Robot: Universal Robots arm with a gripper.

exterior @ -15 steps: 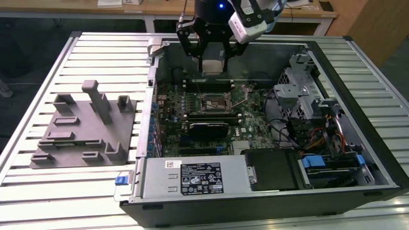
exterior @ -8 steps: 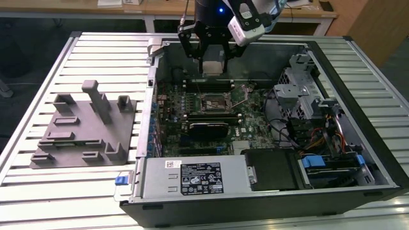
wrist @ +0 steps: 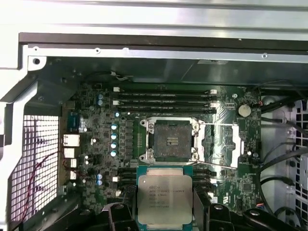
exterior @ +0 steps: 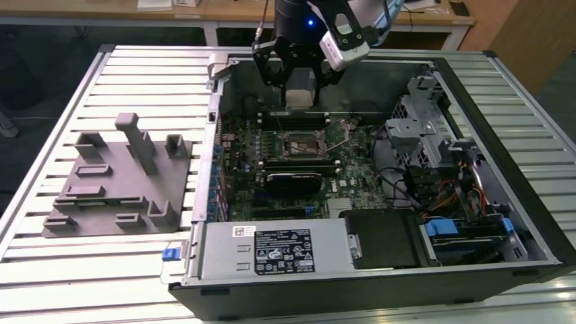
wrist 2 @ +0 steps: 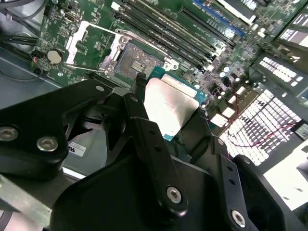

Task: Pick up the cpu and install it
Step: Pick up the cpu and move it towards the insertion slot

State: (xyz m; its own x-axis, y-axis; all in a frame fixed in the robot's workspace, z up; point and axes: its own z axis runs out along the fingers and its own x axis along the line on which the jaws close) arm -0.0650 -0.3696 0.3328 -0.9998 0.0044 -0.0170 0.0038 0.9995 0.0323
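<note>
The tool (exterior: 300,102) grips the cpu (wrist: 164,199) above an open computer case (exterior: 378,289) on the slatted metal bench (exterior: 135,74), wooden desks (exterior: 225,17) behind.

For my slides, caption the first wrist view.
The fingers hold the cpu over the motherboard, beside the open socket.

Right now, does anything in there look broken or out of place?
Nothing looks damaged or spilled. The socket is empty, its metal frame swung open beside it, and the cpu sits clamped in the gripper above the board, not yet seated.
</note>
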